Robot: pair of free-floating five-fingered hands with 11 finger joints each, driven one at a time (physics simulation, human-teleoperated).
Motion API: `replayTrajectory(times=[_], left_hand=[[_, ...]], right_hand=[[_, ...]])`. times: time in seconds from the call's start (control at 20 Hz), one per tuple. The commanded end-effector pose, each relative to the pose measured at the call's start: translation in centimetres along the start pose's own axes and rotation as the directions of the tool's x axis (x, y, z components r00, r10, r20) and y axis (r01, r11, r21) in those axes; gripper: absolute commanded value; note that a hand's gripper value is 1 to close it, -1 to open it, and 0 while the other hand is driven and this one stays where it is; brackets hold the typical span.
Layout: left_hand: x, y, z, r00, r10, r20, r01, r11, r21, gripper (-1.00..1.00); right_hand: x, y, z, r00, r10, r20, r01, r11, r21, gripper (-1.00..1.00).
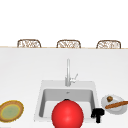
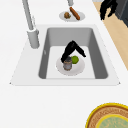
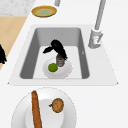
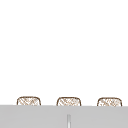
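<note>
A red ball [image 1: 67, 114] hid the middle of the sink [image 1: 41, 100] at lower centre of the front view. In the sink, a plate [image 2: 77, 68] held a can [image 2: 67, 64] and a lime [image 2: 75, 59]; the left hand [image 2: 71, 50] had its fingers open beside the can. The right hand [image 1: 97, 114] hovered at the bench edge, fingers too unclear to tell.

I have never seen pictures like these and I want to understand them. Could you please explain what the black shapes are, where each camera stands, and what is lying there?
The black shapes are the robot: two floating hands, drawn by a simulator. One camera faces the sink from the front, two look along it from the left and right, and one looks above it.

The left hand is down in the sink, with its fingers open at a small can. The can stands on a white plate beside a green lime. The right hand hangs by the sink's front right corner and holds nothing.

On the right counter, a second plate carries a long brown stick and a brown round thing. A yellow-rimmed dish lies on the left. In the front view a red ball covers the middle of the basin.
</note>
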Motion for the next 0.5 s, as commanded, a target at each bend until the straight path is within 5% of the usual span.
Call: replayTrajectory(times=[0.0,0.45], left_hand=[[-1.0,-0.5,-0.1,0.9997,0.024,-0.008,-0.023,0.9996,0.015,-1.00],[-4.1,-1.1,-0.5,0.9998,-0.017,-0.008,0.017,0.9998,0.005,-1.00]], right_hand=[[0.0,0.0,0.0,1.000,0.000,0.000,0.000,1.000,0.000,0.00],[0.0,0.0,0.0,1.000,0.000,0.000,0.000,1.000,0.000,0.00]])
